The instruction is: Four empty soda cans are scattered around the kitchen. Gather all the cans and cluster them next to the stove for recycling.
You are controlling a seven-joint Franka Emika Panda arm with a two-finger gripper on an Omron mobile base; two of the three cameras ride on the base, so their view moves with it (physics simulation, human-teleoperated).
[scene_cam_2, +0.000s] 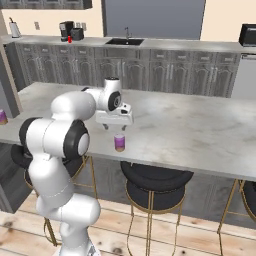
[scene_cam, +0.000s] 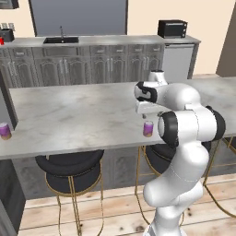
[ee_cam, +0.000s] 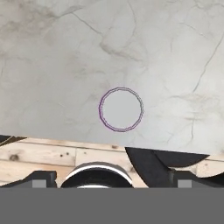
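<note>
Purple soda can stands upright on the marble island counter, close to its near edge, roughly mid-length. In the hand view the can is seen straight from above: silvery round top with a thin purple rim, near frame centre, counter edge just below it.

Gripper hangs directly above this can, pointing down, apart from it, a clear gap between the can top and the fingers. Fingers spread wide and released, grasping nothing. In the left base view the gripper sits just over the can, partly hidden by the arm's white links.

Second purple can stands upright at the far left end of the same counter, near its near edge, well apart from the first. In the right base view it is cut by the left frame border.

Small red object on the back counter against the wall, beside a dark coffee machine; too small to tell if it is a can.

Sink with faucet set in the back counter. Black microwave at that counter's right end. Black-cushioned stools with gold legs tucked under the island's near edge, light plank floor below.
</note>
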